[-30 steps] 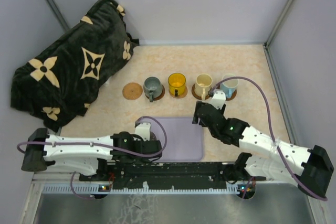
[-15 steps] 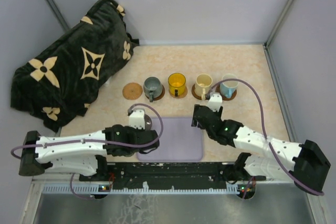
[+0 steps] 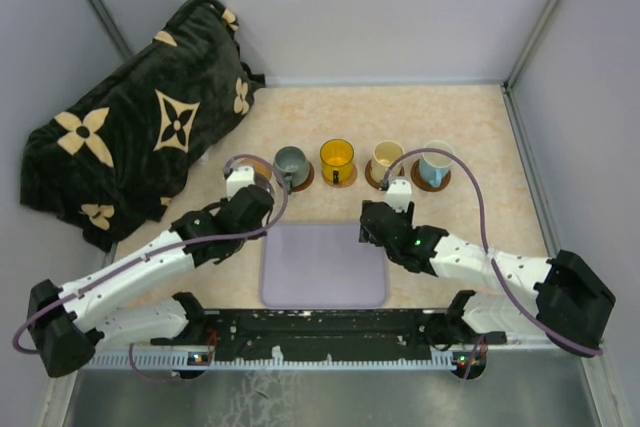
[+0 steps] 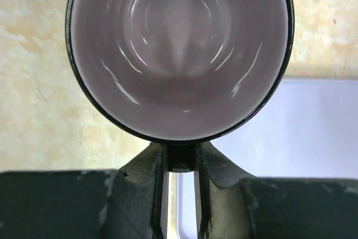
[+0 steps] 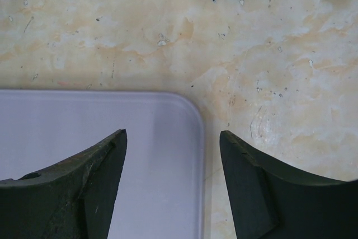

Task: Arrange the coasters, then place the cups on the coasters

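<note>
Left wrist: purple cup [image 4: 179,54] upright, handle toward claw [image 4: 182,159].

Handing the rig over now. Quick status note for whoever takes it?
Left gripper: jaws shut on the handle of the purple-grey cup, near the left end of the row.
Right gripper: open, empty, over the far right corner of the tray.
Done: dark grey-green cup, yellow cup, cream cup and light blue cup sit on coasters.
Left: put the purple-grey cup on a coaster. A free one is visible.
</note>
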Robot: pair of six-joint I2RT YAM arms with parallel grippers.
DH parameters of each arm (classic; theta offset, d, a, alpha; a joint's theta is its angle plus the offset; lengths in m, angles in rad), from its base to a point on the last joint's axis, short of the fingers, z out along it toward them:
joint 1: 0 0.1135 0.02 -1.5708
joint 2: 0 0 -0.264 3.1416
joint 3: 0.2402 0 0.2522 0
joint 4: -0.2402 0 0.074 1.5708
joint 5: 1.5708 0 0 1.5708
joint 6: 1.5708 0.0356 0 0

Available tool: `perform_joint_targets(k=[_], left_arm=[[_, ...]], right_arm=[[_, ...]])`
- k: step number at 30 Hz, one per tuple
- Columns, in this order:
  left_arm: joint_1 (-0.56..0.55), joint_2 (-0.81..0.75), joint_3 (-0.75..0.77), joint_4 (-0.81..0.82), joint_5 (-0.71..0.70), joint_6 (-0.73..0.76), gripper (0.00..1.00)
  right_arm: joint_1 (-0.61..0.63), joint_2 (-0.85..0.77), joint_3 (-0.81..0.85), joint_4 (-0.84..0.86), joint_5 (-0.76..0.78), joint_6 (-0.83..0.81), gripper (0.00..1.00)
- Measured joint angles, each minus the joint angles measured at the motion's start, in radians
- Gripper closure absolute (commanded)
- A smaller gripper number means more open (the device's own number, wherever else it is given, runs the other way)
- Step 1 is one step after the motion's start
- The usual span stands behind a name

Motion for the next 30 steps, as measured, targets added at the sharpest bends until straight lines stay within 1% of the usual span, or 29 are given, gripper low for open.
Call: perform_joint_targets(k=[4, 7, 11, 16, 21, 26, 30], left_arm=[[0.149, 0.034, -0.011, 0.122, 0.074, 0.134, 1.00], [0.257, 0.078, -0.011, 0.181, 0.129, 0.210, 1.00], [0.359, 0.173, 0.014, 0.209, 0.193, 0.290, 1.00], [0.441, 0.251, 0.055, 0.242, 0.270, 0.351, 1.00], [0.513, 0.357, 0.142, 0.261, 0.336, 0.394, 1.00], [0.547, 0.449, 0.224, 0.258, 0.362, 0.426, 1.00], [0.560, 0.498, 0.270, 0.252, 0.386, 0.437, 1.00]], right_arm=[[0.000, -0.002, 0.000, 0.000, 0.001, 0.000, 0.32], [0.000, -0.028, 0.000, -0.015, 0.004, 0.001, 0.32], [0.000, -0.100, 0.000, -0.036, 0.016, 0.001, 0.32], [0.000, -0.187, 0.000, -0.076, 0.031, 0.009, 0.32], [0.000, -0.244, 0.005, -0.133, 0.050, 0.013, 0.32], [0.000, -0.270, 0.038, -0.189, 0.081, 0.013, 0.32], [0.000, -0.279, 0.054, -0.200, 0.095, 0.013, 0.32]])
